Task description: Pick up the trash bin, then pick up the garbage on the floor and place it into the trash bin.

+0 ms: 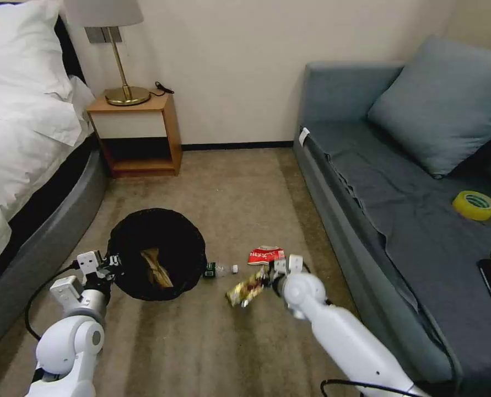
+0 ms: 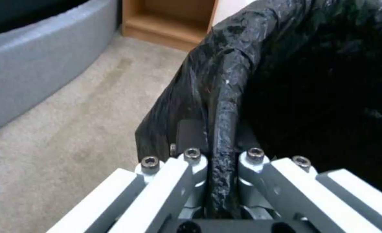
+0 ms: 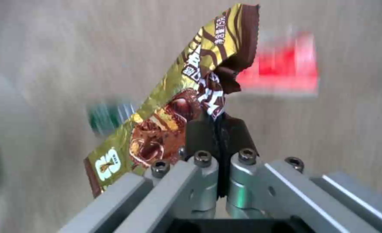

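Trash bin [image 1: 157, 253]: round, lined with a crinkly black bag folded over the rim; seen on the carpet [image 1: 228, 187] between bed and sofa, its mouth tipped toward the head camera. A crumpled brown paper bag [image 1: 156, 267] is seen inside it. The rim nearest the bed is clamped by the left gripper [image 1: 112, 261], whose jaws are closed on the bag-covered edge [image 2: 221, 129].

Yellow-brown snack wrapper [image 1: 246, 286]: pinched at one edge by the right gripper [image 1: 273, 274], jaws together on the foil; it is held at a slant, just off to the sofa side of the bin. In the right wrist view the wrapper [image 3: 174, 106] is shown gripped between the dark finger pads [image 3: 197, 136].

Small clear plastic bottle with green label [image 1: 219, 269]: laid on its side on the carpet, just beside the bin's rim.

Red-and-white snack packet [image 1: 266, 255]: laid flat on the carpet, near the bottle and just beyond the right gripper.

Surroundings: grey sofa [image 1: 399, 220] on the right, carrying a yellow tape roll [image 1: 475, 205]; bed [image 1: 25, 143] on the left; wooden nightstand [image 1: 136, 135] with a brass lamp [image 1: 121, 66] against the wall.
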### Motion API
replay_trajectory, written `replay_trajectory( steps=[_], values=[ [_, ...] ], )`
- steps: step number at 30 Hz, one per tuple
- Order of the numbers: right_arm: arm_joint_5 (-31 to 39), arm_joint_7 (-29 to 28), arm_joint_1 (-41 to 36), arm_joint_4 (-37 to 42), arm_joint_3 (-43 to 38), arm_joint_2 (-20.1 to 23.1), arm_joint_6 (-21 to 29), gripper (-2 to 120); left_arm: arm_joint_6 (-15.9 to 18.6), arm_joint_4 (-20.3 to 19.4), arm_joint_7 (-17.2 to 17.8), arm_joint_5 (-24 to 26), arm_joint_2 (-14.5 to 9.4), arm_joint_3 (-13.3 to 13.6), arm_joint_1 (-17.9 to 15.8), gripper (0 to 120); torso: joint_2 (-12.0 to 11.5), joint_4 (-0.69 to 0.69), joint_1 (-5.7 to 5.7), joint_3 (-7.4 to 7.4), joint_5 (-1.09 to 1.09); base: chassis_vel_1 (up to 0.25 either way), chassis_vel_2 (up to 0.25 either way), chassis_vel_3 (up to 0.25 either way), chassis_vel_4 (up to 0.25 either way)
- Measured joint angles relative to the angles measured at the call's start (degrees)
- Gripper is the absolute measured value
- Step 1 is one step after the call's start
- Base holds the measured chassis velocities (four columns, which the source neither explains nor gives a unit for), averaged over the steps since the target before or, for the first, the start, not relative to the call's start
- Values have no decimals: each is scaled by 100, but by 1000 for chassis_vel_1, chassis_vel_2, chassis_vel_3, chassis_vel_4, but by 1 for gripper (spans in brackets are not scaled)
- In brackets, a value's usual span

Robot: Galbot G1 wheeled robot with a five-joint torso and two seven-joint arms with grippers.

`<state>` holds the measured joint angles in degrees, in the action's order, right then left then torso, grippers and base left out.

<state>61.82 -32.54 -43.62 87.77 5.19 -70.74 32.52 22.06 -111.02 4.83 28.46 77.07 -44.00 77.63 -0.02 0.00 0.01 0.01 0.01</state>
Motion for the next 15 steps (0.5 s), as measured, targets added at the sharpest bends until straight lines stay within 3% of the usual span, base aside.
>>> replay_trajectory(
  steps=[7, 15],
  values=[
    [-545, 25, 614, 708, 91, 129, -519, 0, 212, 19, 212, 195, -19, 165, -22, 3, 1, 0, 0, 0, -1, 0, 0, 0, 0],
    [-665, -16, 806, 1163, 169, 190, -867, 0, 302, -15, 396, 237, 9, 260, -56, 3, 2, 1, 0, 0, -1, 0, 0, 0, 0]
  ],
)
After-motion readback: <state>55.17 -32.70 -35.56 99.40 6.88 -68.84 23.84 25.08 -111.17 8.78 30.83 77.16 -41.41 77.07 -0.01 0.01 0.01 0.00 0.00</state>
